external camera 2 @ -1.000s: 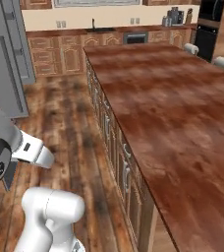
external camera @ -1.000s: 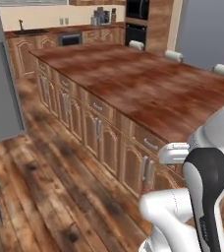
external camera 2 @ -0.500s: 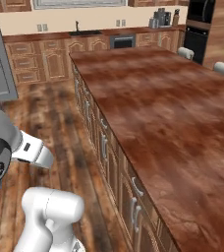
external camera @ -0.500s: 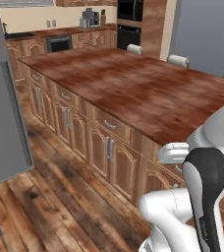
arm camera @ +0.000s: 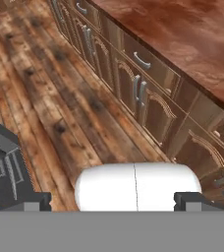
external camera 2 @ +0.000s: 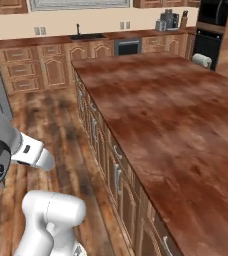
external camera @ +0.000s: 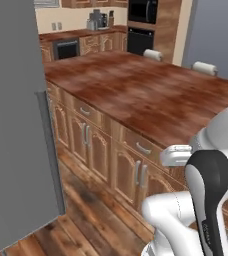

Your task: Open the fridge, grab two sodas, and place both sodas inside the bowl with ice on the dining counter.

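Fingers [arm camera: 38,201] spread wide, holding nothing | fridge [external camera: 13,125] — grey door at nine o'clock, open | dining counter [external camera 2: 186,130] at two o'clock | risk — folded arm could clip the door if the base swings nearer.

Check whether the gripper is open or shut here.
Open. In the hand view the two fingertips stand far apart at the bottom corners, with nothing between them; floor and the counter cabinets lie beyond.
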